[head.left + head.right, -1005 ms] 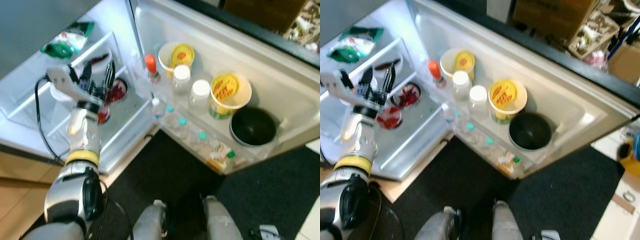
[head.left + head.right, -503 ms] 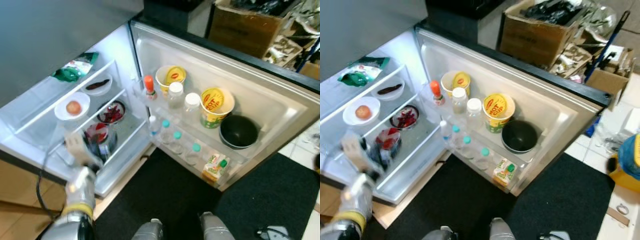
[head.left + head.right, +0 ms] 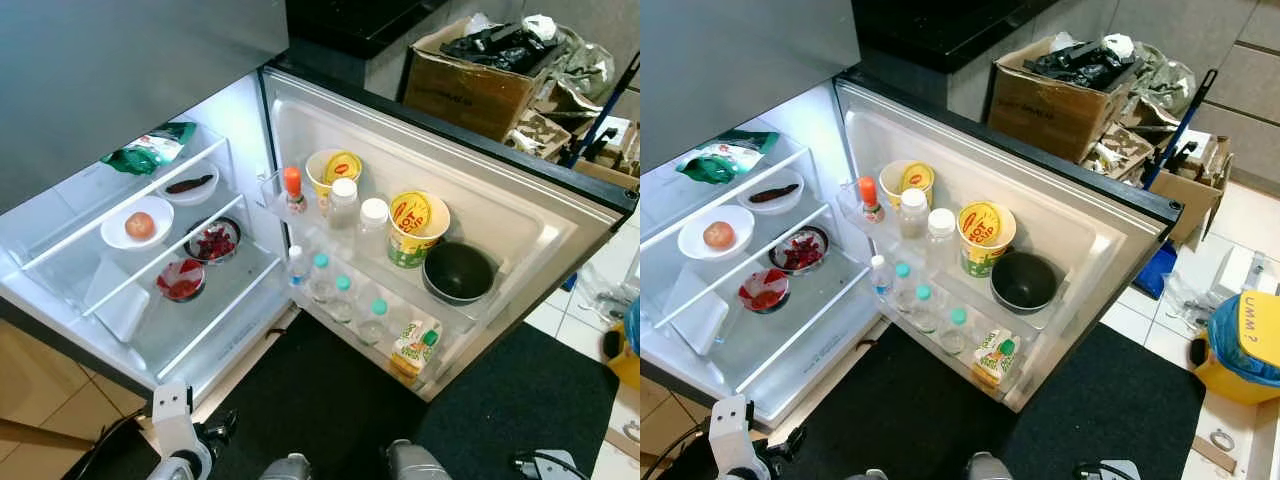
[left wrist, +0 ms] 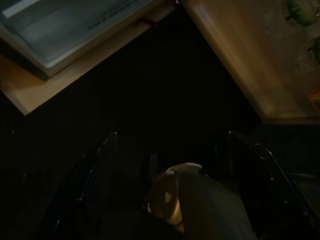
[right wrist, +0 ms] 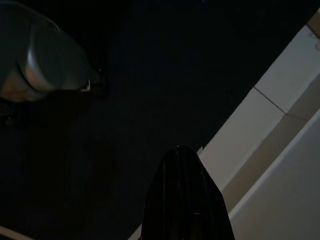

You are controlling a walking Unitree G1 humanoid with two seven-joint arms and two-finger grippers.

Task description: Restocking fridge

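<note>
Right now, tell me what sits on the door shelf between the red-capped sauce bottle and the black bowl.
Between the red-capped sauce bottle and the black bowl, the left eye view shows two white-capped jars and a yellow cup, with another cup behind.

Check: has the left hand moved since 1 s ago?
Yes. It was up at the bowls on the fridge shelves; now the left hand hangs low over the mat, below the fridge's bottom edge.
</note>
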